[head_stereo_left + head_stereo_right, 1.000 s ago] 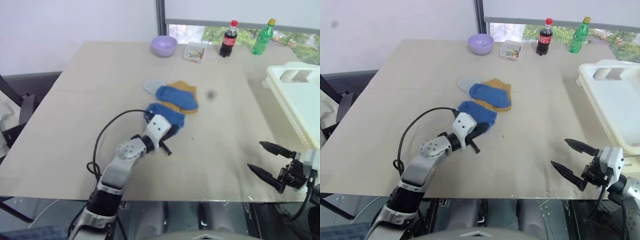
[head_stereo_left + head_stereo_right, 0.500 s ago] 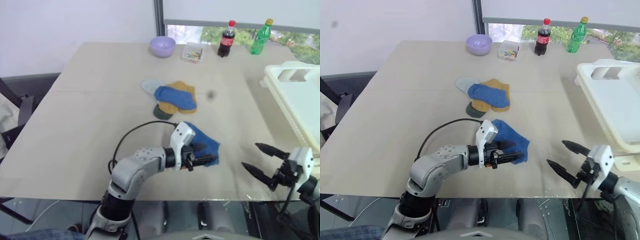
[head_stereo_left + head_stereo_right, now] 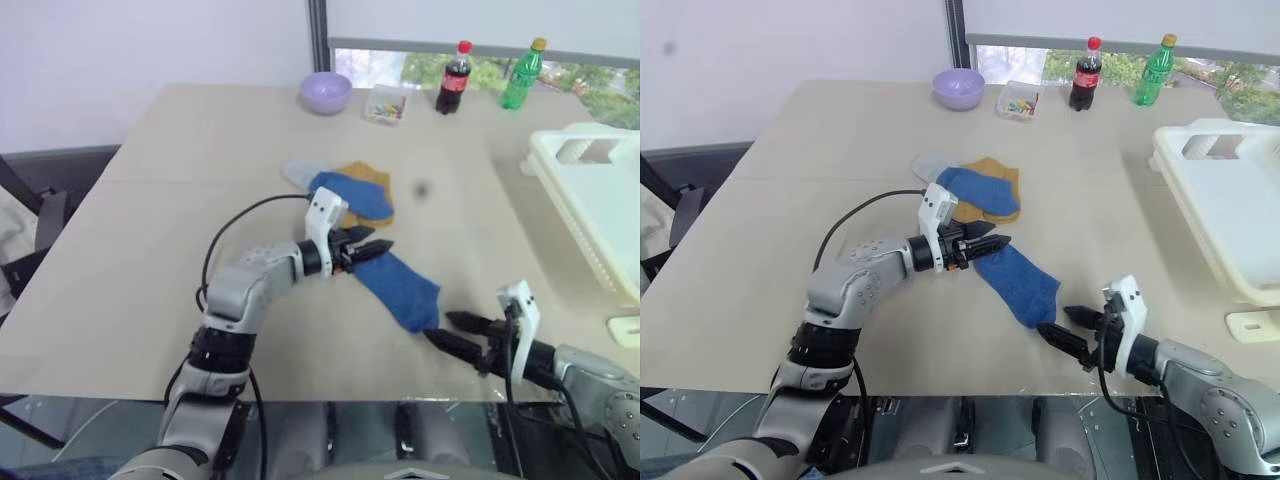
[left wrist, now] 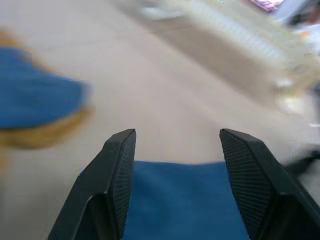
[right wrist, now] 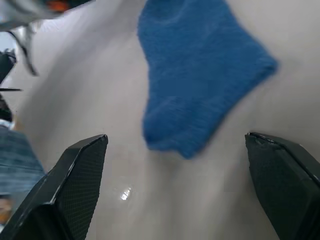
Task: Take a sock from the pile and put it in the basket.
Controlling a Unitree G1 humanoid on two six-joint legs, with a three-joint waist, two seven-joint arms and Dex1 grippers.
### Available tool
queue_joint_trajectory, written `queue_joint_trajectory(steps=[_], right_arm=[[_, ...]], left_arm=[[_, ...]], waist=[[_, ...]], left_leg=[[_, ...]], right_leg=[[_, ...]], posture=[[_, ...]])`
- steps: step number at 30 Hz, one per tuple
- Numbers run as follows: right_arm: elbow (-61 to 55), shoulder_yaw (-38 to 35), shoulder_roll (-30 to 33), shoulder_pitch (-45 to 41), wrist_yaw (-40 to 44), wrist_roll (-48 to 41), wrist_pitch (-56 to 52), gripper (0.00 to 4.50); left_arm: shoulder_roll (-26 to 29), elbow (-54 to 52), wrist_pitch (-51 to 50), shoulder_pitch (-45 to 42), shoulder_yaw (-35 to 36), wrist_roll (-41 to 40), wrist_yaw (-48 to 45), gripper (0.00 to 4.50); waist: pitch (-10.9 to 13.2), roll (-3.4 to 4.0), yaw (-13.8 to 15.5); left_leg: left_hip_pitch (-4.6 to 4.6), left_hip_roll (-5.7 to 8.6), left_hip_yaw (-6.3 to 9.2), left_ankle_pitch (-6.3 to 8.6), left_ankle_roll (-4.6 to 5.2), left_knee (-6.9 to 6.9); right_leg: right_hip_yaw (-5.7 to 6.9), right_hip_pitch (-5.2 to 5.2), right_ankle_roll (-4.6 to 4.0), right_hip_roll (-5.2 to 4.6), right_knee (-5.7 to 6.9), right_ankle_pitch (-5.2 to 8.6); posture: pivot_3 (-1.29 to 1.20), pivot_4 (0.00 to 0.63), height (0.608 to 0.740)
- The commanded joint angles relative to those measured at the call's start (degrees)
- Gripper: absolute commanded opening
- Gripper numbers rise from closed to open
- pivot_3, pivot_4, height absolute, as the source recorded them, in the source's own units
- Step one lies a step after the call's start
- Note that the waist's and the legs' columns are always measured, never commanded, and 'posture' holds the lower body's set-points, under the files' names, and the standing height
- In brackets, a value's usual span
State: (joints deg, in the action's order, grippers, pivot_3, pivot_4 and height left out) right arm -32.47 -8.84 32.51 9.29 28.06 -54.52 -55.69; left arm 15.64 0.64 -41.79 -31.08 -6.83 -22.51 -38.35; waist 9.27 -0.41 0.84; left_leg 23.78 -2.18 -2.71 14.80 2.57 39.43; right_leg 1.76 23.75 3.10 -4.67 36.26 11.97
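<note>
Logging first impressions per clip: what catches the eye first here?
A blue sock lies flat on the table between the two grippers, apart from the pile. The left gripper is open over its near end and the right gripper is open, pointing at its other end. The basket stands at the table's right edge.

Beige surface. Loose sock plain blue. Pile: blue sock on top, mustard-yellow under it, pale grey at one edge. Basket white, ribbed side. Bowl lilac. Cola bottle dark with red cap; other bottle green with yellow cap. End effector fingers black, fine grid texture.
</note>
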Motion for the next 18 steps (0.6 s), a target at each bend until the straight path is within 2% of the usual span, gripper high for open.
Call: queue_joint_trajectory(steps=[1, 2, 3, 6, 7, 8, 10, 14, 18], right_arm=[[0.0, 1.7, -1.3, -1.0, -2.9, -1.2, -2.4, 3.87], [0.1, 1.9, -1.3, -1.2, -3.0, -0.9, -2.6, 3.62], [0.2, 2.0, -1.3, -1.4, -3.2, -0.7, -2.8, 3.04], [0.5, 2.3, -0.4, -1.6, -2.9, 0.4, -2.9, 1.95], [0.6, 2.7, 0.3, -1.6, -2.4, 1.3, -2.6, 1.38], [0.7, 3.5, 1.5, -1.7, -1.7, 2.7, -2.1, 1.07], [0.8, 4.7, 3.5, -2.0, -0.3, 5.2, -0.9, 0.15], [4.0, 9.0, 9.7, -3.1, 5.4, 15.1, 7.3, 0.06], [9.0, 11.8, 14.6, -5.4, 12.4, 22.6, 16.6, 0.06]], left_arm=[[0.6, 5.0, 8.3, -1.4, -3.1, 5.2, -0.9, 3.01], [0.6, 6.2, 9.6, -1.2, -3.7, 6.1, -1.2, 3.01], [0.7, 7.2, 10.9, -1.0, -4.4, 7.0, -1.5, 3.01], [1.1, 9.1, 14.1, -0.2, -6.2, 9.4, -2.4, 3.01], [1.2, 9.4, 14.7, 0.0, -6.4, 9.9, -2.5, 3.01], [1.4, 9.7, 15.5, 0.4, -6.7, 10.5, -2.7, 3.01], [1.7, 10.0, 16.4, 0.8, -6.9, 11.4, -2.9, 3.01], [4.3, 5.7, 14.7, 3.0, -7.2, 11.6, -5.2, 3.01], [11.4, -3.4, 11.2, 7.0, -10.1, 11.7, -11.0, 3.01]], waist=[[0.0, -0.04, 0.0], [0.0, -0.04, 0.0], [0.0, -0.05, 0.0], [0.0, -0.06, 0.0], [0.0, -0.06, 0.0], [0.0, -0.06, 0.0], [0.0, -0.06, 0.0], [0.0, -0.06, 0.0], [-0.1, -0.1, -0.2]], left_leg=[[0.01, 0.0, 0.0, 0.0, 0.0, -0.01], [0.01, 0.0, 0.0, 0.0, 0.0, -0.02], [0.04, 0.0, -0.02, 0.0, 0.0, -0.04], [0.07, 0.0, -0.02, 0.0, 0.01, -0.05], [0.07, 0.0, -0.03, 0.01, 0.01, -0.05], [0.08, 0.0, -0.03, 0.01, 0.01, -0.06], [0.07, 0.0, -0.04, 0.01, 0.01, -0.06], [0.03, -0.02, -0.02, 0.01, 0.01, -0.06], [0.0, -0.04, -0.07, 0.01, 0.01, -0.06]], right_leg=[[0.0, 0.0, 0.0, 0.0, -0.02, 0.0], [0.0, 0.0, 0.0, 0.0, -0.03, 0.0], [0.0, 0.01, 0.0, -0.01, -0.07, 0.0], [0.0, 0.01, 0.01, -0.01, -0.12, -0.01], [0.0, 0.01, 0.01, -0.02, -0.15, -0.01], [0.0, 0.01, 0.01, -0.02, -0.15, -0.01], [0.0, 0.0, 0.02, -0.03, -0.15, -0.01], [0.01, -0.01, 0.03, -0.02, -0.14, 0.0], [-0.01, -0.01, 0.04, -0.02, -0.16, 0.0]], posture=[[0.0, 0.15, 0.729], [0.0, 0.15, 0.729], [0.0, 0.15, 0.729], [0.0, 0.15, 0.729], [0.0, 0.15, 0.729], [0.0, 0.15, 0.729], [0.0, 0.15, 0.729], [0.0, 0.15, 0.729], [0.0, 0.15, 0.729]])
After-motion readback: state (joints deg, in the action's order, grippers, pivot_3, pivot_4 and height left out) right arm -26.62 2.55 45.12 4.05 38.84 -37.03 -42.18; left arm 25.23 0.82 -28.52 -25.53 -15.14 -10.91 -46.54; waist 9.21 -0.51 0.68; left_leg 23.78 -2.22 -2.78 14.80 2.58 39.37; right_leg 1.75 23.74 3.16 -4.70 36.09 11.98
